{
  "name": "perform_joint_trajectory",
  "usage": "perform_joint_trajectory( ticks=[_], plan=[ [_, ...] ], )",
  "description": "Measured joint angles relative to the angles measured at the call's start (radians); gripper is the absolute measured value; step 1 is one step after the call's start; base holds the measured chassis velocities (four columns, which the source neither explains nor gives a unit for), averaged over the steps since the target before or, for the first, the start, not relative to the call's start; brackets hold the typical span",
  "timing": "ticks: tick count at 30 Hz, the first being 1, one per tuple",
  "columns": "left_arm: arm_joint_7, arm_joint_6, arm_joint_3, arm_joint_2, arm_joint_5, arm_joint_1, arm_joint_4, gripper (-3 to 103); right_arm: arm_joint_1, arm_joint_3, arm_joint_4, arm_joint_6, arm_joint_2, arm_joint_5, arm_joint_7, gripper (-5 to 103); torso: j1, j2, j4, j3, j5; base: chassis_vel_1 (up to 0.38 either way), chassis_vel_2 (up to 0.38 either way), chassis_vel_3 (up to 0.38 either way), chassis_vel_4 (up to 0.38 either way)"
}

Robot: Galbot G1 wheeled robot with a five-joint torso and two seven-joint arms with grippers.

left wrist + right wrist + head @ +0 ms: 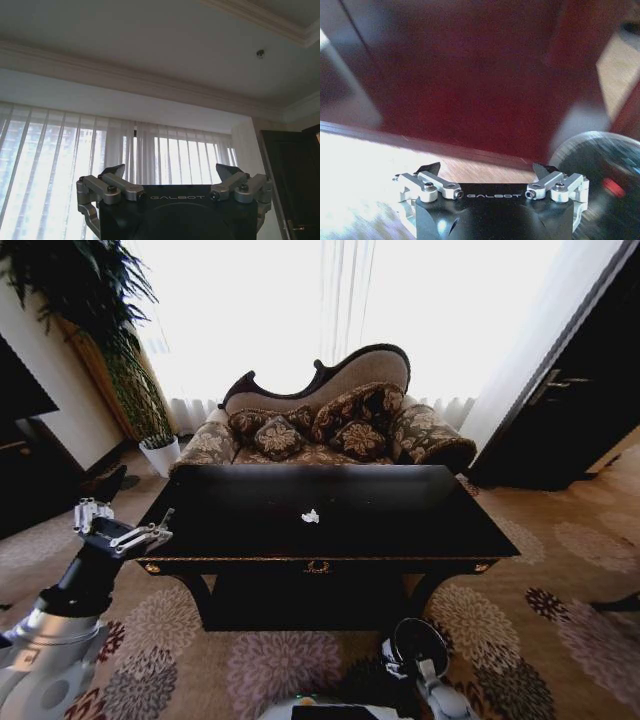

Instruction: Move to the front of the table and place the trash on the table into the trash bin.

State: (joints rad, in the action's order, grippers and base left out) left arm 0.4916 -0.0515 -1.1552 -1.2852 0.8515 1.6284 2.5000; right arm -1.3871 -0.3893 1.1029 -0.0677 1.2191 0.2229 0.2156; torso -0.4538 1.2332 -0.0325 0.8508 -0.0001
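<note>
Crumpled white paper trash [311,516] lies near the middle of the glossy black rectangular tabletop [400,520], before a patterned sofa [330,430]. Left gripper [125,533] hovers by the tabletop's left corner, fingers [116,172] spread wide, empty. Right gripper [490,170] hangs low, fingers likewise parted, holding nothing.

Before me a patterned sofa [330,420] with floral cushions stands against bright sheer curtains [300,310] — daylight pours through them. A potted plant [110,330] leans at my left, a dark door [570,390] at my right, and floral carpet [560,620] covers the floor — white ceiling [150,30] overhead.
</note>
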Motion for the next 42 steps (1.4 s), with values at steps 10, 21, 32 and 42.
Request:
perform_joint_trajectory(
  ticks=[10, 21, 32, 42],
  plan=[
    [0.000, 0.000, 0.023, -0.001, -0.009, -0.011, 0.000, 100, -0.128, 0.031, 0.184, -0.077, 0.034, -0.016, 0.104, 100, 0.000, 0.000, 0.0001, 0.000, -0.0003, 0.000, 0.000, 0.000, 0.000],
    [-0.001, 0.000, 0.016, 0.006, 0.006, -0.028, 0.000, 100, -0.314, 0.059, 0.503, -0.143, 0.025, 0.006, 0.209, 100, 0.000, 0.000, 0.0000, 0.000, -0.0002, 0.000, 0.000, 0.000, 0.000],
    [-0.007, 0.000, -0.006, 0.014, 0.031, -0.028, 0.000, 100, -0.441, 0.060, 0.743, -0.192, -0.008, -0.002, 0.331, 100, 0.000, 0.000, 0.0000, 0.000, -0.0003, 0.000, 0.000, 0.000, 0.000],
    [-0.013, 0.002, -0.032, 0.018, 0.048, -0.025, 0.000, 100, -0.422, 0.020, 0.953, -0.163, -0.019, 0.137, 0.303, 100, 0.000, 0.000, 0.0001, 0.000, -0.0001, 0.000, 0.000, 0.000, 0.000]
  ],
)
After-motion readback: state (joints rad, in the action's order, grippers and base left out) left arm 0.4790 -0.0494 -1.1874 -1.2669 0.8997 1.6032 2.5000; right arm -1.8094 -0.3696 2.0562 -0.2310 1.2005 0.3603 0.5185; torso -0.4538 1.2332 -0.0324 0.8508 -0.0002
